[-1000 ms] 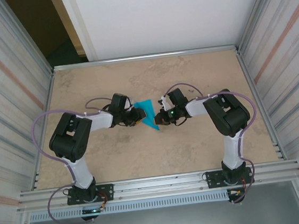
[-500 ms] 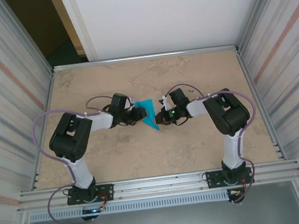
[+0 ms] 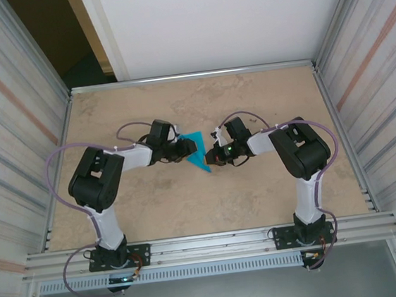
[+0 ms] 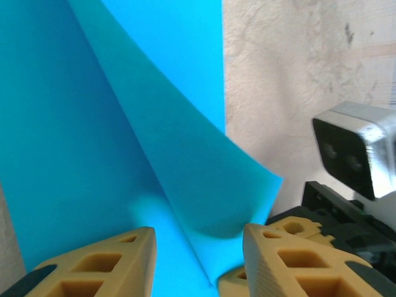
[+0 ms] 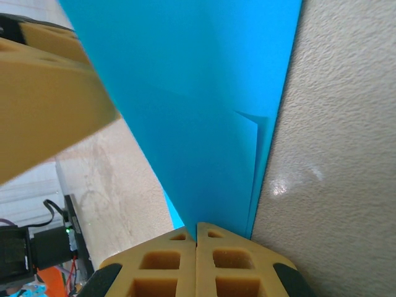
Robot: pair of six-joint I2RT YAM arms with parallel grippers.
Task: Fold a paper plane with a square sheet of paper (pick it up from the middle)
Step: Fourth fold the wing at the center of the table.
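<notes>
Fingers (image 4: 93, 266) of the left gripper (image 4: 198, 238) are spread apart, with a raised flap of the folded turquoise paper sheet (image 4: 93, 124) curling between them. The paper sheet lies mid-table (image 3: 274, 197), about halfway between the left and right edges. Right gripper (image 5: 197, 226) is closed tight, tips at the paper sheet's narrow end.

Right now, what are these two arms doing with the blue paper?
The two arms are working on a partly folded blue sheet of paper in the middle of the table. The right gripper is shut on its edge. The left gripper is open, with a raised flap of the paper between its fingers.
</notes>
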